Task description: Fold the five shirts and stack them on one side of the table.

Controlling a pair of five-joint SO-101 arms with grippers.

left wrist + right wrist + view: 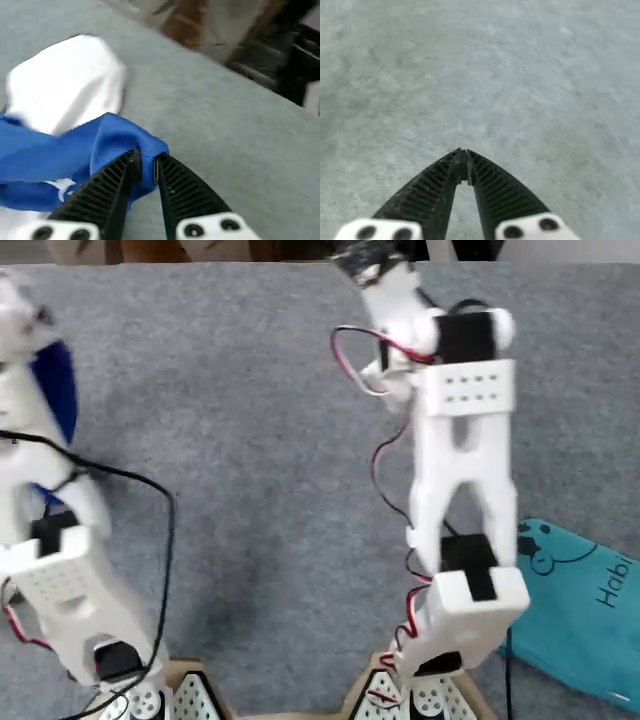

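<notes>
My left gripper (pixel 146 161) is shut on a fold of a blue shirt (pixel 60 160), lifted over the grey table. A white shirt (pixel 65 82) lies beyond it. From above, the blue shirt (pixel 55 385) hangs by the left arm (pixel 50 530) at the table's left edge. My right gripper (pixel 464 159) is shut with nothing in it, above bare grey cloth. The right arm (pixel 455 440) stretches toward the far middle of the table. A folded teal shirt (pixel 575 605) lies at the near right.
Grey felt (pixel 250 440) covers the table. Black and red cables (pixel 160 500) trail from both arms. The arm bases (pixel 400 695) sit at the near edge. Furniture (pixel 260 45) stands beyond the far edge.
</notes>
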